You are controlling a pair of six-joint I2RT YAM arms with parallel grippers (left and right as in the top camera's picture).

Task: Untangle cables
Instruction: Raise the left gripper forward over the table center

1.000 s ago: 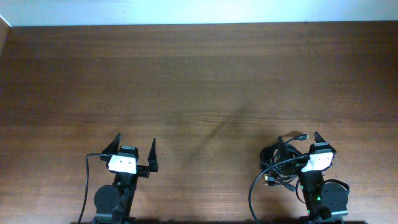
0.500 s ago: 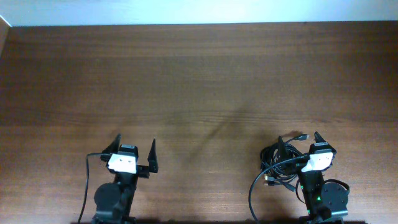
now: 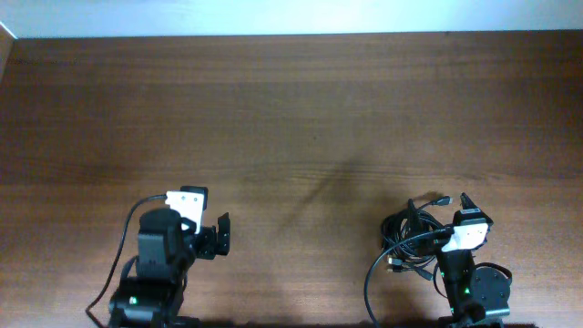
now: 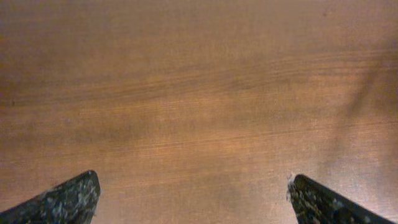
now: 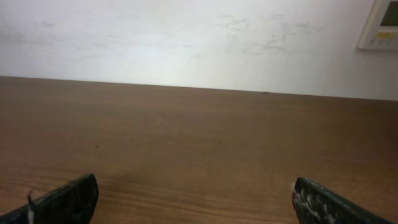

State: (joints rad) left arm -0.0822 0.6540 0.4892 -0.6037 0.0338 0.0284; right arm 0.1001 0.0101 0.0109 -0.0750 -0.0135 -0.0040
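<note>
Cables (image 3: pixel 412 239) lie in one knotted bundle at the near right edge of the table (image 3: pixel 291 109), up against my right arm. I can't tell whether they touch its fingers. My right gripper (image 5: pixel 195 179) is spread wide, holding nothing. My left gripper (image 4: pixel 194 177), well apart from the cables, is likewise spread wide above the wood.

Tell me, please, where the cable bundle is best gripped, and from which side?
Probably the plug end poking out at the top of the cables. It lies clear of the knotted loops, so it can be pinched alone. Come down from above with the right gripper, which stands open above the table.
</note>
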